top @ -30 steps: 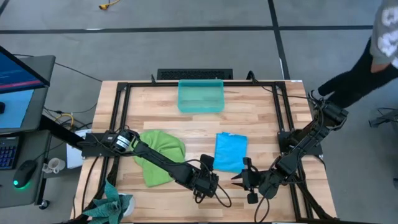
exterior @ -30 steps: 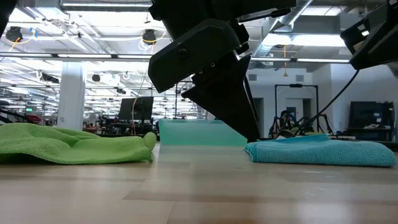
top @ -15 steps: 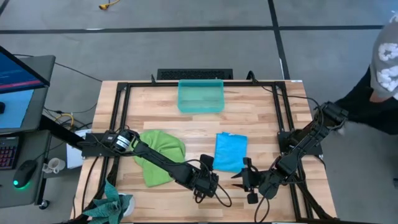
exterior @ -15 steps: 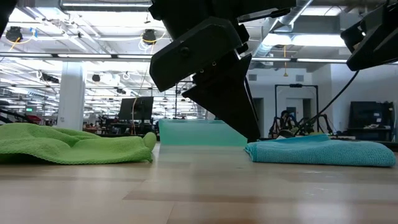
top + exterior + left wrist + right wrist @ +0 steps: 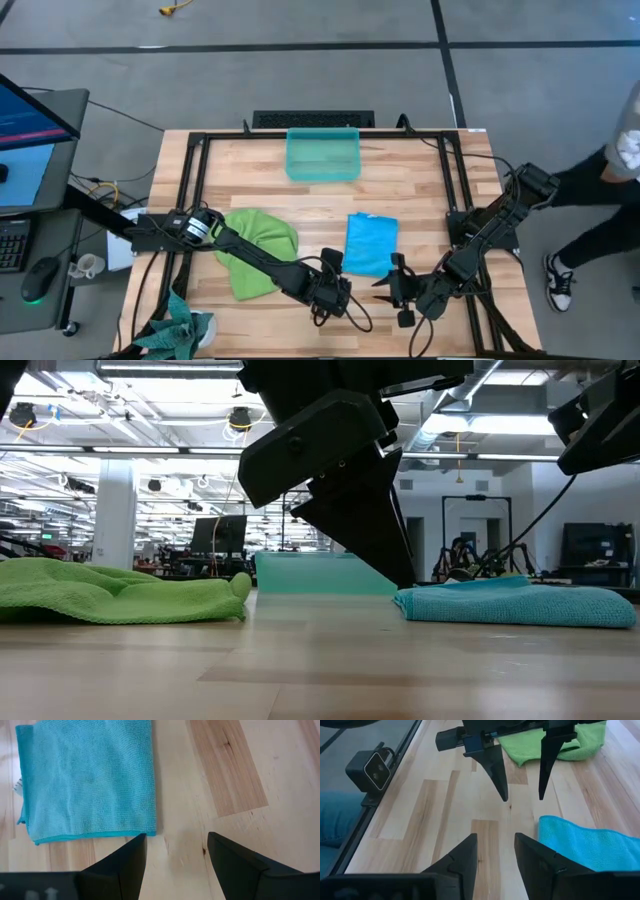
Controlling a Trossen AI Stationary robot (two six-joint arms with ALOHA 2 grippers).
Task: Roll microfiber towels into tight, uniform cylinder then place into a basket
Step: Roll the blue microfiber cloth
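Here, from above, the soft blue towel (image 5: 371,244) lies flat near the table's middle, well apart from the see-through basket (image 5: 322,155), with the open left gripper (image 5: 336,262) and open right gripper (image 5: 390,281) at its near corners; low down, the crumpled green towel (image 5: 115,596) has bare wood in front.

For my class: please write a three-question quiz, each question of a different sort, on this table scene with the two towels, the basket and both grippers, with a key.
1. True or false: the blue towel already lies inside the basket.
2. Multiple choice: the green towel lies A) flat and folded, B) crumpled under the left arm, C) in the basket.
3. Fill in: the left gripper and right gripper face each other near the table's ____ edge, both with fingers ____.

Key
1. False: it lies folded on the table, and the basket shows nothing inside.
2. B.
3. Front; open, holding nothing.
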